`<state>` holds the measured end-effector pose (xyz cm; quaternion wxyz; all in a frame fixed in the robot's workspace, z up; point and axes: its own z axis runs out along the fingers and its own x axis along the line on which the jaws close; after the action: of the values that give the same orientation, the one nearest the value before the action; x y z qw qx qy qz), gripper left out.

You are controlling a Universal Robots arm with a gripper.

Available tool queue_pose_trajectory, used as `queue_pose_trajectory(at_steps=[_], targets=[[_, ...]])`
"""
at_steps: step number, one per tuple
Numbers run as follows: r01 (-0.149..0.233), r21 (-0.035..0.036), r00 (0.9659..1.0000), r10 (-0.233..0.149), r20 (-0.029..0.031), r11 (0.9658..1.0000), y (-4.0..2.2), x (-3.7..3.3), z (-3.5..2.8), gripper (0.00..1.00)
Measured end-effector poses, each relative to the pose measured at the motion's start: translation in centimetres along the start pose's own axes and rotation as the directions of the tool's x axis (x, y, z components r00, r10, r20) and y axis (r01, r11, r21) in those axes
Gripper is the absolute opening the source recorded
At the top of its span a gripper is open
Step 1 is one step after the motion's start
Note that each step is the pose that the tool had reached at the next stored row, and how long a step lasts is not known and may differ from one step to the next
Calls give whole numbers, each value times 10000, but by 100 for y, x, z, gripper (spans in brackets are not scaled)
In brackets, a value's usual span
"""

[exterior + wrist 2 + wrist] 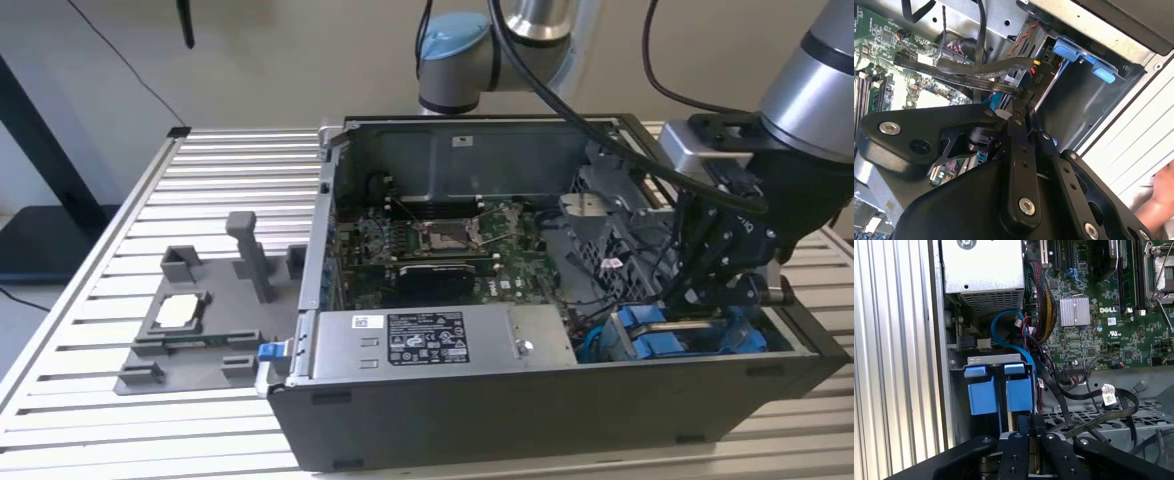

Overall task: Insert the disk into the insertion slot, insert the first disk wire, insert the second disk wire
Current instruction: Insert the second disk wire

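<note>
The disk sits upright in the insertion slot; its blue frame shows inside the grey drive cage, next to a second blue frame. In the exterior view the blue parts lie at the case's front corner on the exterior view's right. My gripper reaches down into the case right over them. In both wrist views its fingers stand close together, and the gripper looks shut on the end of a flat black disk wire. The gripper is right at the disk's edge. A blue wire loops above the cage.
The open computer case lies on a slatted table. A silver power-supply box fills the front, with the motherboard behind it. A grey fixture stands outside on the exterior view's left. A person's hand shows beside the case.
</note>
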<state>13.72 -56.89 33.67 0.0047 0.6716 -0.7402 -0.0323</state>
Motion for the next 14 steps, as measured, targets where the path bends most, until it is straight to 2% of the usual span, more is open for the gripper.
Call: queue_pose_trajectory(at_steps=[5, 7, 8, 9, 14], targets=[[1, 2, 10000, -1, 1, 10000, -1, 0, 1, 16], [2, 1, 10000, -2, 3, 10000, -1, -1, 2, 18], [2, 0, 10000, -2, 3, 10000, -1, 0, 2, 24], [2, 0, 10000, -2, 1, 10000, -1, 0, 0, 24], [0, -3, 10000, 0, 1, 10000, 5, -4, -97, 24]])
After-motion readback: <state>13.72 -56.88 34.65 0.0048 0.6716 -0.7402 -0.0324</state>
